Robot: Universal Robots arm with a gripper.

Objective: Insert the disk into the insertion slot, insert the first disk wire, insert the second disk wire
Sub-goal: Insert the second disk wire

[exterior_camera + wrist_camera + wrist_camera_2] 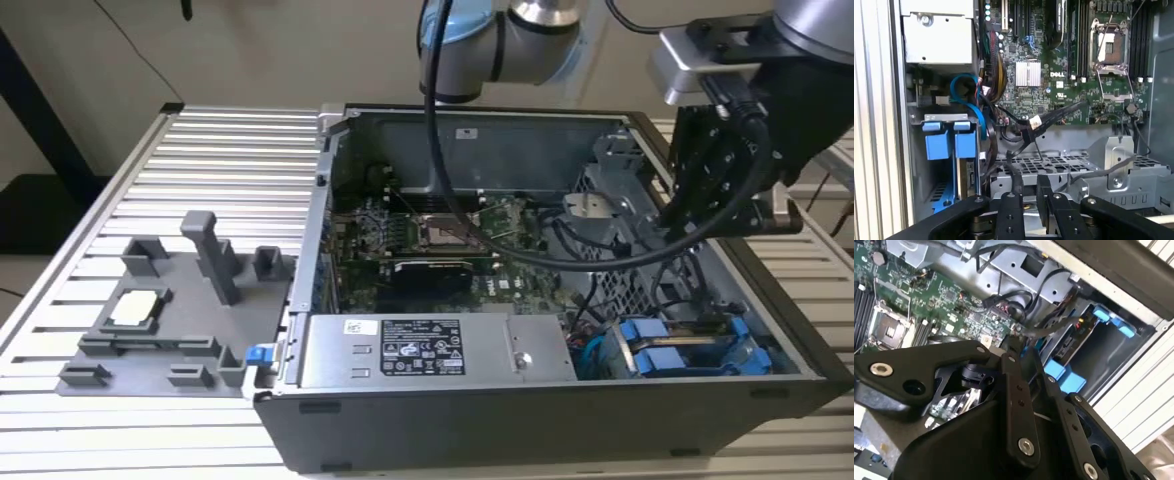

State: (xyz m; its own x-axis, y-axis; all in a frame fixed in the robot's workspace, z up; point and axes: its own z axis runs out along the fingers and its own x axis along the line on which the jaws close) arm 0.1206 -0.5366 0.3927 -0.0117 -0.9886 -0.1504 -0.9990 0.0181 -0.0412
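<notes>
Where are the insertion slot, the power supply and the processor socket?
insertion slot (946, 118), first wrist view, its grey metal rim
power supply (420, 350), exterior view, its label
processor socket (1111, 46), first wrist view, socket centre

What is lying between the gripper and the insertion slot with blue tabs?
In the first wrist view, a bundle of black cables lies between the gripper and the insertion slot.

I see the grey metal drive cage in a corner of the open case, at the exterior view's lower right, with blue rails inside. Two blue-tabbed disk carriers sit in it side by side; I cannot tell which is the task's.
</notes>
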